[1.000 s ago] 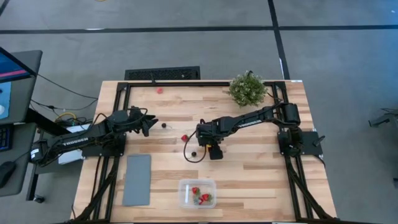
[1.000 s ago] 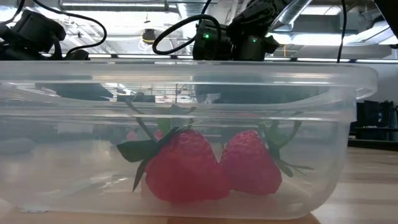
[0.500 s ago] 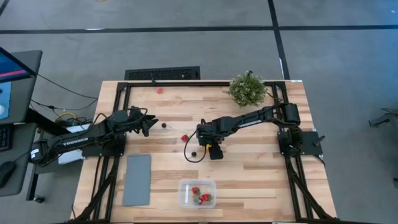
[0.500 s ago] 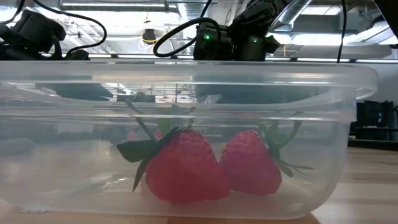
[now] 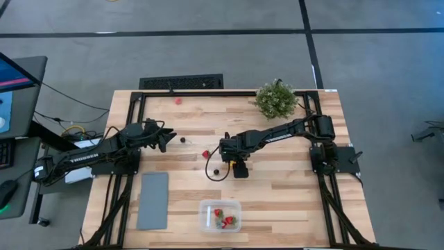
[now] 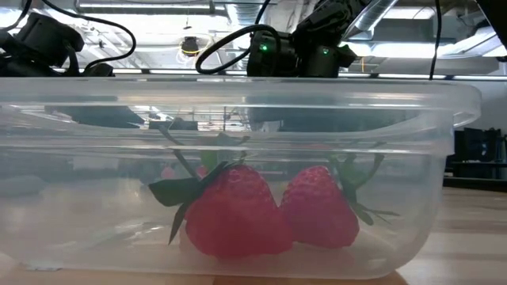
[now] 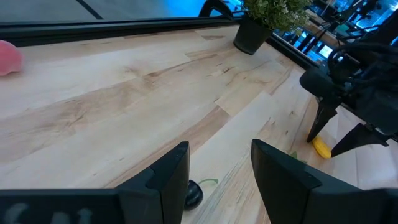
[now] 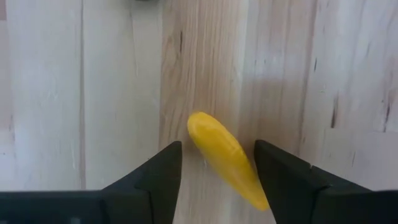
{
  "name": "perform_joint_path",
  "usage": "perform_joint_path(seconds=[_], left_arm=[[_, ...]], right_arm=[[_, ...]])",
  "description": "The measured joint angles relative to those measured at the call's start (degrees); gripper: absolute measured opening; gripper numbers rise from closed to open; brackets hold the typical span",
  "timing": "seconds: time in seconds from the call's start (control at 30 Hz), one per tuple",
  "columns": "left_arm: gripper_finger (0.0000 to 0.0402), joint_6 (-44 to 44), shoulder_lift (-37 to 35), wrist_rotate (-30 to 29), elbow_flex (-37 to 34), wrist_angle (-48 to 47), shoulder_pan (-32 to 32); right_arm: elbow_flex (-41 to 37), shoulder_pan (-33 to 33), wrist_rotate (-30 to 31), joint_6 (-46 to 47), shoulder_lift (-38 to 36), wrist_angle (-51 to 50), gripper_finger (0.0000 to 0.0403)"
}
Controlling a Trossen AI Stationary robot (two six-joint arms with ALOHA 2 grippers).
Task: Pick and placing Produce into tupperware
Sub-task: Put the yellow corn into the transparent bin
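Step in hand: grasp of small yellow elongated toy piece (image 8: 225, 158), lying on table mid-board between parted fingers of right gripper (image 8: 217, 171); not yet clamped. Left gripper (image 7: 217, 171) parked spread near black berry (image 7: 193, 194). Next judged: fingers closed, piece lifted, carried to small clear rectangular plastic container (image 5: 220, 215) at near edge, two red strawberries (image 6: 269, 210) inside.

Bright, even overhead light; ceiling glare and blurred near tupperware (image 6: 238, 158) in low view.

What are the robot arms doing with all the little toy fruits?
They are putting toy produce into the clear tupperware at the table's front edge. Strawberries already lie inside it. The right tool is pointing down at a yellow piece lying on the wood, its fingers open on either side, not gripping yet. The left tool waits at the left, open, near a black berry. A red strawberry and another berry remain on the table.
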Motion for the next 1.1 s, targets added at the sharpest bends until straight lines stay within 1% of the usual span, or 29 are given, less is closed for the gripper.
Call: perform_joint_path(seconds=[0.13, 0.37, 0.47, 0.53, 1.1], left_arm=[[0.0163, 0.0, 0.0, 0.0, 0.0, 0.0, 0.0], [0.0163, 0.0, 0.0, 0.0, 0.0, 0.0, 0.0], [0.0163, 0.0, 0.0, 0.0, 0.0, 0.0, 0.0], [0.0163, 0.0, 0.0, 0.0, 0.0, 0.0, 0.0], [0.0163, 0.0, 0.0, 0.0, 0.0, 0.0, 0.0]], right_arm=[[0.0, 0.0, 0.2, 0.0, 0.0, -0.1, 0.0179], [0.0, 0.0, 0.0, 0.0, 0.0, -0.2, 0.0089], [0.0, 0.0, -0.1, 0.0, 0.0, -0.2, 0.0066], [0.0, 0.0, -0.1, 0.0, 0.0, -0.2, 0.0061], [0.0, 0.0, 1.4, 1.5, -0.2, -0.7, 0.0059]])
